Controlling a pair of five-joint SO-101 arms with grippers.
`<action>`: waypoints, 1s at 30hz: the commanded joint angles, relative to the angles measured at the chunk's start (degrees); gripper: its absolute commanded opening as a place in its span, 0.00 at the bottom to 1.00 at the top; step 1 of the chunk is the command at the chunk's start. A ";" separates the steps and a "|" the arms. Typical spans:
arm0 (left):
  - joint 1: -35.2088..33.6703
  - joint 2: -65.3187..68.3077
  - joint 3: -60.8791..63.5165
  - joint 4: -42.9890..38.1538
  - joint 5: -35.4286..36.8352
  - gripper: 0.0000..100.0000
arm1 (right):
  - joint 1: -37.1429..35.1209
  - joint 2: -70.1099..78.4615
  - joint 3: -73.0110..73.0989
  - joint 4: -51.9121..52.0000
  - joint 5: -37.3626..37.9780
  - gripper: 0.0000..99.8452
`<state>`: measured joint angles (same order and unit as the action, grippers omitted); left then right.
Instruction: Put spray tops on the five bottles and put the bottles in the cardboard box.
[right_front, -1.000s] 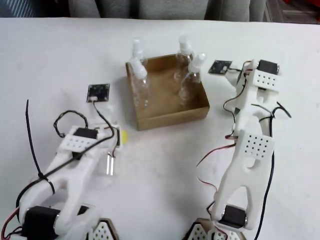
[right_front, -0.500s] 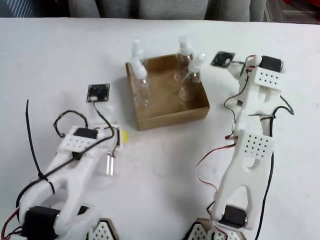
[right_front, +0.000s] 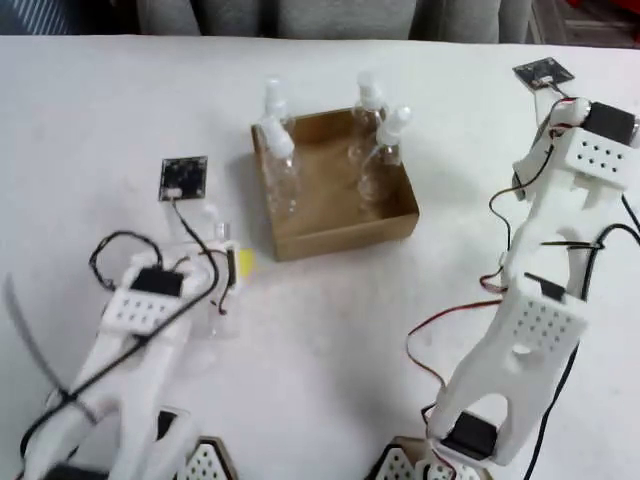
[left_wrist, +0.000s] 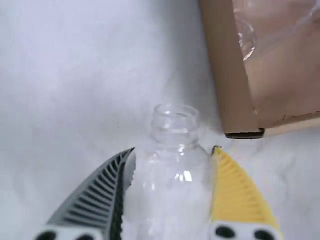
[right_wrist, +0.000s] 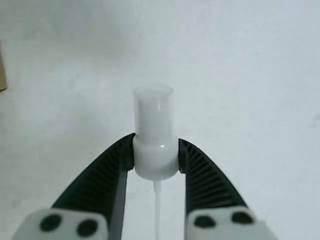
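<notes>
Far left on the white table (right_front: 90, 110), the left arm (right_front: 135, 305). Left gripper (left_wrist: 172, 150) with one grey and one yellow finger pressed against the sides of a clear plastic bottle (left_wrist: 172, 172) with an open, capless neck. Bottle mouth just beside the near left corner of the brown cardboard box (right_front: 345, 235); lying or lifted, hard to tell. In the middle, three clear bottles with white spray tops (right_front: 283, 170) upright inside the box, and a fourth capped bottle (right_front: 272, 98) at its far left corner, inside or just behind unclear. Far right, well apart from the box, the right arm (right_front: 535, 330). Right gripper (right_wrist: 155, 145) with black fingers (right_wrist: 200, 175) pinching a white spray top (right_wrist: 154, 120) by its collar, thin dip tube (right_wrist: 157, 200) running back between them.
</notes>
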<state>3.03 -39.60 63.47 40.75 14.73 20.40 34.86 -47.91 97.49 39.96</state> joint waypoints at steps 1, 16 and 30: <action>0.04 -13.76 1.23 -1.41 -0.62 0.02 | -0.48 -14.29 11.08 1.54 -4.92 0.02; 7.08 -53.93 4.40 -1.41 -2.55 0.02 | -15.96 -57.45 34.73 -2.07 -29.54 0.02; 18.86 -65.27 20.04 -8.35 -9.14 0.02 | -48.84 -76.18 34.46 -23.52 -39.38 0.02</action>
<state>20.97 -102.46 80.97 37.58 5.93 -22.15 -37.85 -12.84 76.40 1.80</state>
